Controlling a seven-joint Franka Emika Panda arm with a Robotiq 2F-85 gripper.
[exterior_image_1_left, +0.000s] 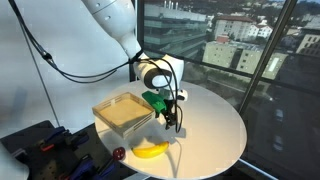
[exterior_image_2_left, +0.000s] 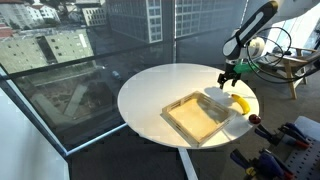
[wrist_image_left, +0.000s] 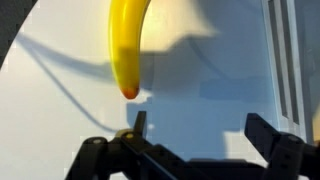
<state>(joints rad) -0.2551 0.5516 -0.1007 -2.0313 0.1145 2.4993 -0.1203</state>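
Yellow and curved, the banana (wrist_image_left: 128, 45) lies on the white bench (wrist_image_left: 50, 110) just ahead of my claw (wrist_image_left: 200, 132) in the wrist view. Its dark-tipped end points back toward me. My claw is spread wide and holds nothing. Its two dark fingers (wrist_image_left: 262, 132) stand well apart with bare bench between them, and neither touches the fruit.

In an exterior view my claw (exterior_image_1_left: 172, 124) hangs pointing down above the round bench (exterior_image_1_left: 215, 130), with the banana (exterior_image_1_left: 150, 150) near the bench's edge, close by but apart from me. A shallow wooden tray (exterior_image_1_left: 108, 102) sits just beside the banana. In an exterior view from across the bench, my claw (exterior_image_2_left: 227, 83) is above the banana (exterior_image_2_left: 240, 104), with the tray (exterior_image_2_left: 178, 103) alongside.
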